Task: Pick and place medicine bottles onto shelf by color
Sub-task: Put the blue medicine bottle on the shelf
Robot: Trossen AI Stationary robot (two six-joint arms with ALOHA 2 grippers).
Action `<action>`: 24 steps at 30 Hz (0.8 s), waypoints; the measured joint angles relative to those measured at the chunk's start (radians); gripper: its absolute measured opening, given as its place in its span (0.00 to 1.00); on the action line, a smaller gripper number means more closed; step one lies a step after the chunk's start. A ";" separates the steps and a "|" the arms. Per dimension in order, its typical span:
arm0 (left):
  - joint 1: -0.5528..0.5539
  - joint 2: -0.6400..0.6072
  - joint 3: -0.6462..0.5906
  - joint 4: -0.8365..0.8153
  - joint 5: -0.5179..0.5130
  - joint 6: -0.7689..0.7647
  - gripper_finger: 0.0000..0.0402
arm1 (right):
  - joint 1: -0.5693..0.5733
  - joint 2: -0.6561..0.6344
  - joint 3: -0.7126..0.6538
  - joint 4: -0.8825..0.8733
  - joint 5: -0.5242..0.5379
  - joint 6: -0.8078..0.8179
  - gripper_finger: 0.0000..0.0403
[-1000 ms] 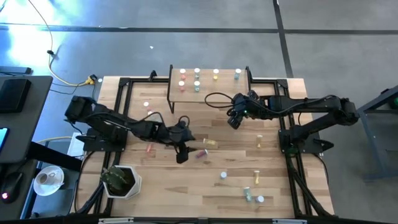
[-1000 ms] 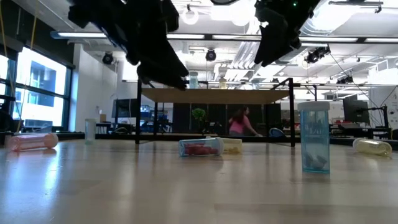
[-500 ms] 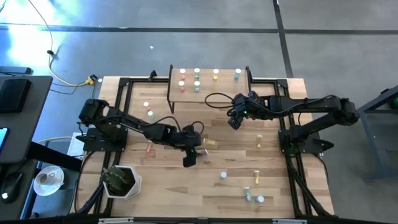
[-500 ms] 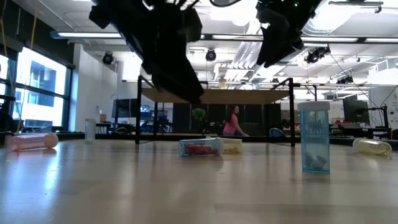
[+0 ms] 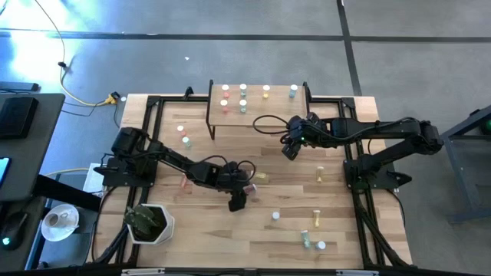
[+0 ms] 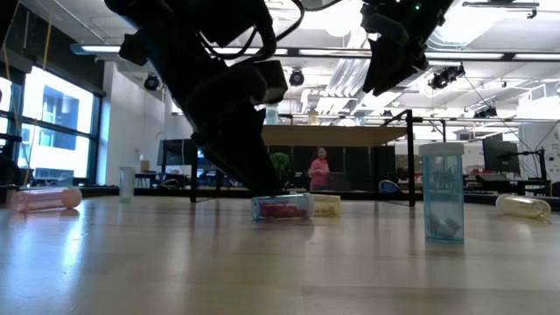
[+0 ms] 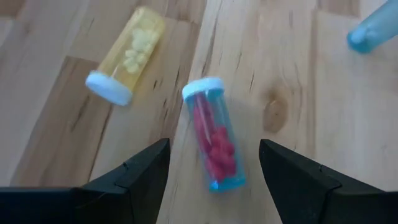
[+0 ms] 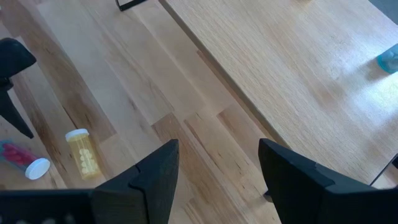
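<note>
Left gripper [image 7: 211, 163], fingers wide, straddles the lying red-filled clear bottle [image 7: 213, 140] at frame centre; a yellow bottle lies beside it. Right gripper [image 5: 289, 150] hovers open upper right.

Plant pot [image 5: 149, 223]: white, holding a green plant — on the table's near-left corner in the high view.
Table [image 5: 199, 238]: light wood planks, black frame rails along its sides.
Cup [image 5: 60, 221]: white, on a saucer, left of the table.
Yellow cable [image 5: 80, 97]: trails across the grey floor beyond the table's far-left corner.
Person [image 6: 319, 168]: pink top — far off in the room, low view.
Ceiling lights [image 6: 302, 52]: long bright strips overhead.
</note>
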State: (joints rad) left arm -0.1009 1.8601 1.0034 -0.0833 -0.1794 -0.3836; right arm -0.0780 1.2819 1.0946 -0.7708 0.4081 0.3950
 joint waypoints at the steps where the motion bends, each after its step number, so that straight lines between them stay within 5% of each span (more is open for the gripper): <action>1: 0.000 0.000 0.000 0.001 0.006 -0.011 0.59 | 0.000 0.000 0.000 0.000 0.000 0.001 0.53; 24: 0.002 0.094 0.002 0.067 0.029 -0.024 0.57 | 0.000 0.000 0.000 -0.006 0.000 0.016 0.53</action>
State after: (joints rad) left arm -0.0994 1.9537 1.0058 -0.0158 -0.1501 -0.4080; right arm -0.0778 1.2819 1.0946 -0.7767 0.4083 0.4114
